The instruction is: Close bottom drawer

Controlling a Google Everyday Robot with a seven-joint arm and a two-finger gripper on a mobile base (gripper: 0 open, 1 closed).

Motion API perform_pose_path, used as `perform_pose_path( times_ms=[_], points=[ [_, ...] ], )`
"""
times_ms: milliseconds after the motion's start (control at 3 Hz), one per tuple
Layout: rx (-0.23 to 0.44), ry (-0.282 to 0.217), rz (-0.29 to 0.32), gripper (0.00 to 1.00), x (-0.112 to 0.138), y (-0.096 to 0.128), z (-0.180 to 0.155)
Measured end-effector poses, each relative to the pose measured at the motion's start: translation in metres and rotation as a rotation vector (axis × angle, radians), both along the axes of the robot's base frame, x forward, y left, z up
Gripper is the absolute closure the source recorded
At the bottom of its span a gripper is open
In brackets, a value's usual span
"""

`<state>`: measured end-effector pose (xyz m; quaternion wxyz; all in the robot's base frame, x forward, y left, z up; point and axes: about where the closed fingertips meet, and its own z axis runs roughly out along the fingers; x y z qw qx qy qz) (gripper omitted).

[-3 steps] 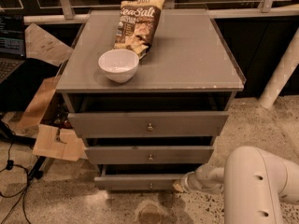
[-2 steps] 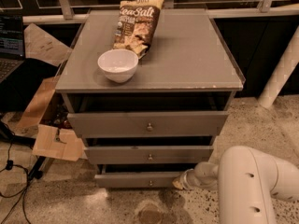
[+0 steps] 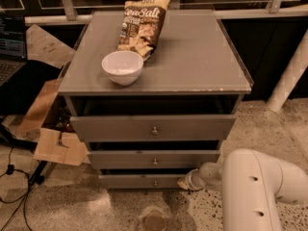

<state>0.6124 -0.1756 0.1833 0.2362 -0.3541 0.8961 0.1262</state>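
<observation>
The bottom drawer (image 3: pixel 139 181) sits lowest in the grey cabinet, at about 6 o'clock under the other two, and stands out a little, with a dark gap above its low front. Its small round knob (image 3: pixel 155 183) is at the middle of the panel. It looks like painted wood: stiff, not fragile, probably light since I can see nothing in it, and likely to slide straight in under a flat push. I would not bother gripping the knob. Pressing on the front panel should do, ideally close to the middle so the drawer doesn't skew on its runners.

The gripper (image 3: pixel 186 182) is down at 3 o'clock from the knob, at the right end of that front panel, touching or nearly so. Whether it is open or closed I cannot tell. The white arm (image 3: pixel 255 186) comes in from 4 o'clock.

Above are the middle drawer (image 3: pixel 154 159) and top drawer (image 3: pixel 154 127), both slightly out. On the desk (image 3: pixel 202 57) up top stand a white bowl (image 3: pixel 122 67) and, at its 12 o'clock, a chip bag (image 3: pixel 142 25).
</observation>
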Motion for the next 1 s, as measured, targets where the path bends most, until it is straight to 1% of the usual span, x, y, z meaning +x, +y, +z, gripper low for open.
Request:
perform_pose_path(
  times_ms=[333, 667, 1000],
  points=[
    [0.0, 0.0, 0.0, 0.82, 0.0, 0.0, 0.0],
    [-0.008, -0.014, 0.002, 0.58, 0.013, -0.001, 0.002],
    [0.011, 0.008, 0.004, 0.35, 0.006, -0.004, -0.008]
  ],
)
